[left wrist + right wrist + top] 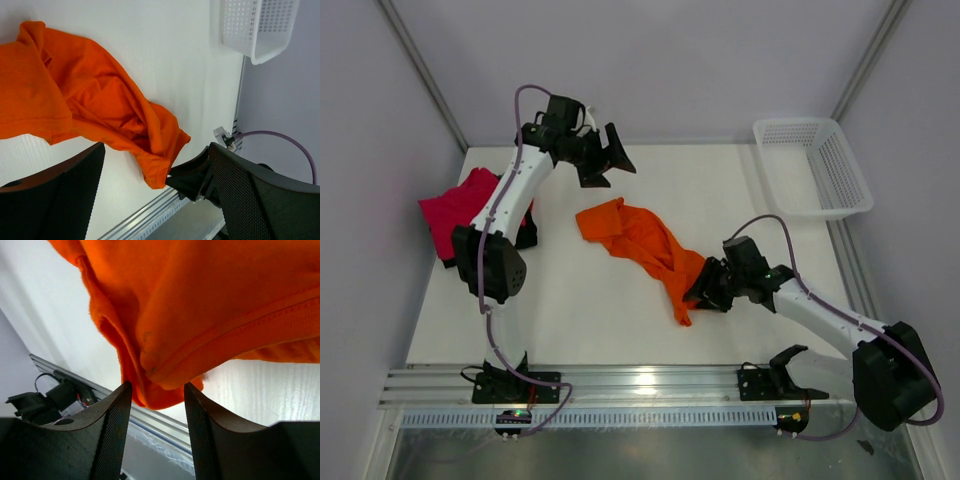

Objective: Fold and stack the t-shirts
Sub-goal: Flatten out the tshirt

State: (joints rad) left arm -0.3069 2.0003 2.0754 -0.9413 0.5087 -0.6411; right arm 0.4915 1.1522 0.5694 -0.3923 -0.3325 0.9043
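The orange t-shirt lies crumpled in a long diagonal heap mid-table. Its lower end hangs bunched between the tips of my right gripper, whose jaws stand apart around the fold without pinching it; the same gripper sits low at the shirt's near right end. My left gripper is raised above the table's far side, open and empty, looking down on the orange t-shirt. The magenta t-shirt is heaped at the left edge, with black cloth showing beside it behind the left arm.
A white mesh basket stands at the far right corner, also seen as the basket in the left wrist view. A metal rail runs along the near edge between the arm bases.
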